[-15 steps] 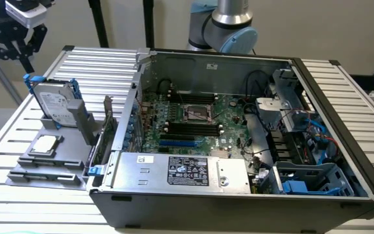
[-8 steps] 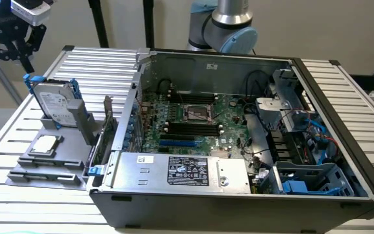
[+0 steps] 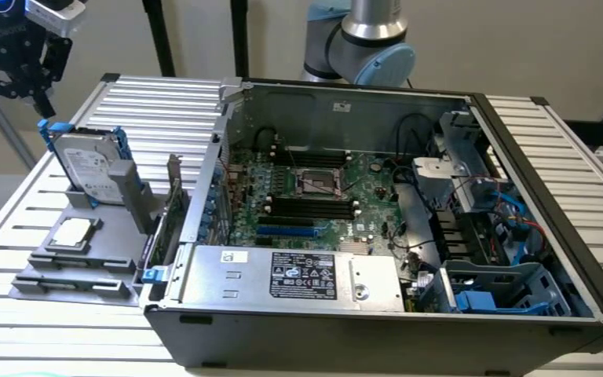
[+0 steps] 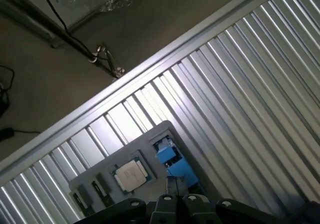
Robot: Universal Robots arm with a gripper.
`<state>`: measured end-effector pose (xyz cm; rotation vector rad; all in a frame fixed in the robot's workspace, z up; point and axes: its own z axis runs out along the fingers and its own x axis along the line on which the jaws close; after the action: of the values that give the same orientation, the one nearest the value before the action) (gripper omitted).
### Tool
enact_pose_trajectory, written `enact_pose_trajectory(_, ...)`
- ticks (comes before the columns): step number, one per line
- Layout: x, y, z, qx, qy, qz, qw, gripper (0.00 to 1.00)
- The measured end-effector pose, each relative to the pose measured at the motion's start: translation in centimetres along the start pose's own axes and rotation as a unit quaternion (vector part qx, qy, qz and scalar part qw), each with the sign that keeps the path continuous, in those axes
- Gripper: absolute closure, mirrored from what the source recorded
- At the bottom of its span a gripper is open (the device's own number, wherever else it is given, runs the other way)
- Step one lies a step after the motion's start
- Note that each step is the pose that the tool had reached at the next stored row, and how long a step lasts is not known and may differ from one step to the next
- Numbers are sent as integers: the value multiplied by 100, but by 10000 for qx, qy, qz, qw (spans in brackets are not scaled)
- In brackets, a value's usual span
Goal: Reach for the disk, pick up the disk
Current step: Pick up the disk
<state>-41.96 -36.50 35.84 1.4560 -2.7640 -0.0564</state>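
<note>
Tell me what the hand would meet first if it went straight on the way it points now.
Probably the blue rail at the top corner of the upright disk, just below the hand; depth is unclear.

Exterior camera overlooks the table (image 3: 564, 157) obliquely; wrist camera looks down, sharing the tray (image 3: 113, 251).

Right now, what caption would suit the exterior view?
Shut pincer poised above the upright disk beside an open computer case.
</note>
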Motion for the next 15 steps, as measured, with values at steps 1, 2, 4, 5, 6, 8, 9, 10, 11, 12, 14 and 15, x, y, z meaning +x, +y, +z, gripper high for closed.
enact_pose_trajectory(1,0,0,-3,-2,-1,-65,10000,89)
enact_pose_trajectory(2,0,0,-7,-6,-1,-130,9999,89)
enact_pose_trajectory(4,0,0,-16,-11,-6,-256,9997,89)
enact_pose_trajectory(5,0,1,-21,-16,-8,-320,9995,89)
enact_pose_trajectory(6,0,1,-26,-19,-12,-378,9993,89)
enact_pose_trajectory(8,0,1,-36,-27,-18,-489,9988,89)
enact_pose_trajectory(9,0,1,-38,-30,-22,-548,9985,89)
enact_pose_trajectory(10,0,1,-38,-32,-23,-602,9982,89)
enact_pose_trajectory(11,0,1,-38,-34,-23,-663,9978,89)
enact_pose_trajectory(12,0,1,-40,-36,-21,-721,9974,89)
enact_pose_trajectory(14,-1,0,-40,-37,-15,-857,9963,89)
enact_pose_trajectory(15,-2,2,-40,-37,-12,-924,9957,89)
